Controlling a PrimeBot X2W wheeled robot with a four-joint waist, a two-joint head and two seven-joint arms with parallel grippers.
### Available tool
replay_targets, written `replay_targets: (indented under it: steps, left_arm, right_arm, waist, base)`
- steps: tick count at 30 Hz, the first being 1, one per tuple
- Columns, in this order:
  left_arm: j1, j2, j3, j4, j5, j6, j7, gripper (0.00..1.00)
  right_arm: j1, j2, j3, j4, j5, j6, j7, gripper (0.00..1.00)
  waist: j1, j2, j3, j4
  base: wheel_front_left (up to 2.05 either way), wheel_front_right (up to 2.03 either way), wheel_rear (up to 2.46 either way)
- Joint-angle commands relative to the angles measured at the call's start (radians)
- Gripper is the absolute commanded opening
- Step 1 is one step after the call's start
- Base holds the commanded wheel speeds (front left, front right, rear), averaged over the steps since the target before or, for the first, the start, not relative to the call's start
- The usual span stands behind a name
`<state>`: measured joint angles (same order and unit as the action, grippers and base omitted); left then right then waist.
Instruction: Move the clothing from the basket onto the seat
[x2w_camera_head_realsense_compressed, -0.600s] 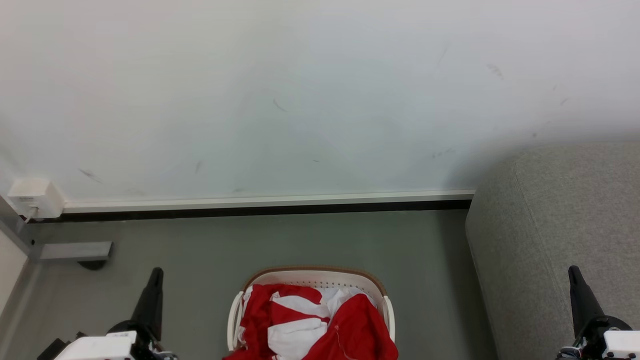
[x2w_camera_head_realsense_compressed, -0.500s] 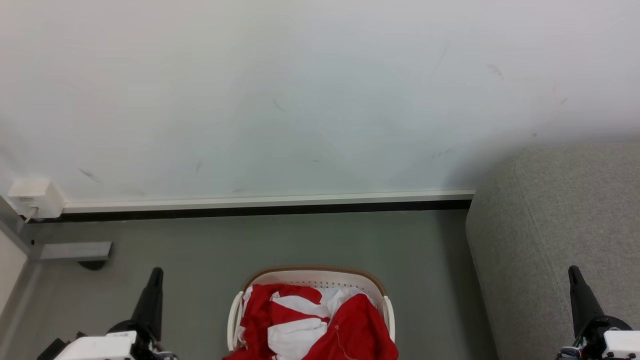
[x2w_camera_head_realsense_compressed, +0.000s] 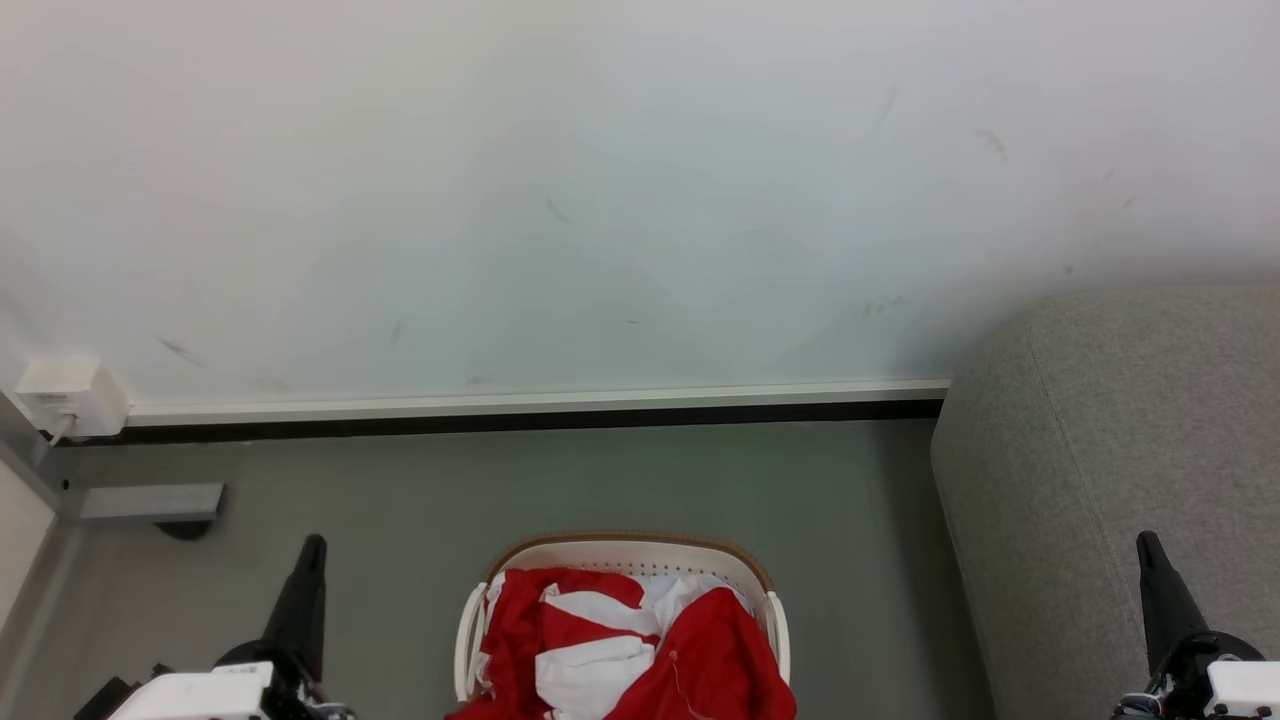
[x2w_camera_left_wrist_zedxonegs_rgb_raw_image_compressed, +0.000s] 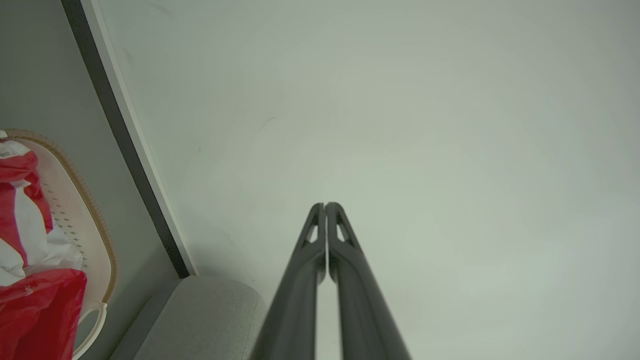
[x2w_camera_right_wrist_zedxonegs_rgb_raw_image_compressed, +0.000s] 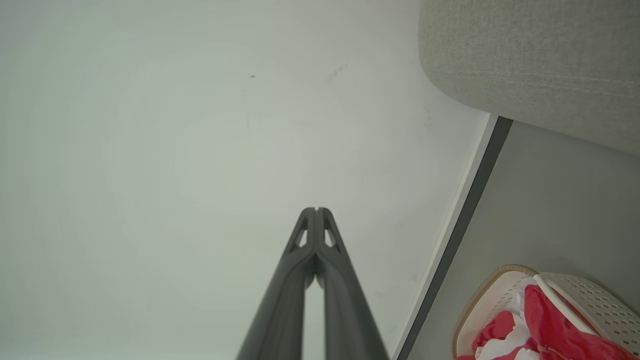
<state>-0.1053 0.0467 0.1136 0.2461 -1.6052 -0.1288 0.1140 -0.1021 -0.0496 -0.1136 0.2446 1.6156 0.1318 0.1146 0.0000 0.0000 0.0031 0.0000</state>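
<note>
- Clothing (x2w_camera_head_realsense_compressed: 620, 650) (red with white panels) lies heaped inside the basket (x2w_camera_head_realsense_compressed: 628, 545) on the floor.
- Sofa (x2w_camera_head_realsense_compressed: 1110, 480) stands to the right, apart from the basket.
- Left gripper (x2w_camera_head_realsense_compressed: 310, 548): fingers together, empty.
- Right gripper (x2w_camera_head_realsense_compressed: 1147, 545): fingers together, empty, near the sofa.

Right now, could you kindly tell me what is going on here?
The robot is set to move the red-and-white clothing from the white basket onto the grey seat on its right. The clothing lies in the basket on the floor. The left end effector and right end effector are shut, holding nothing, either side of the basket.
</note>
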Motion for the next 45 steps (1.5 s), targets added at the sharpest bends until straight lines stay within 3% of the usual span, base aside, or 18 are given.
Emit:
replay_targets:
  steps: [1,45]
  left_arm:
    - [-0.008,0.007,0.001,-0.003,-0.015,-0.004,0.003,0.00]
    - [-0.008,0.007,0.001,-0.003,-0.015,-0.004,0.003,0.00]
  right_arm:
    - [-0.012,-0.002,-0.003,-0.002,-0.005,-0.002,0.002,0.00]
    - [-0.012,-0.002,-0.003,-0.002,-0.005,-0.002,0.002,0.00]
  waist:
    - [0.0000,0.0000,0.000,0.000]
    - [0.0000,0.0000,0.000,0.000]
  base:
    - [0.00,0.00,0.00]
    - [0.00,0.00,0.00]
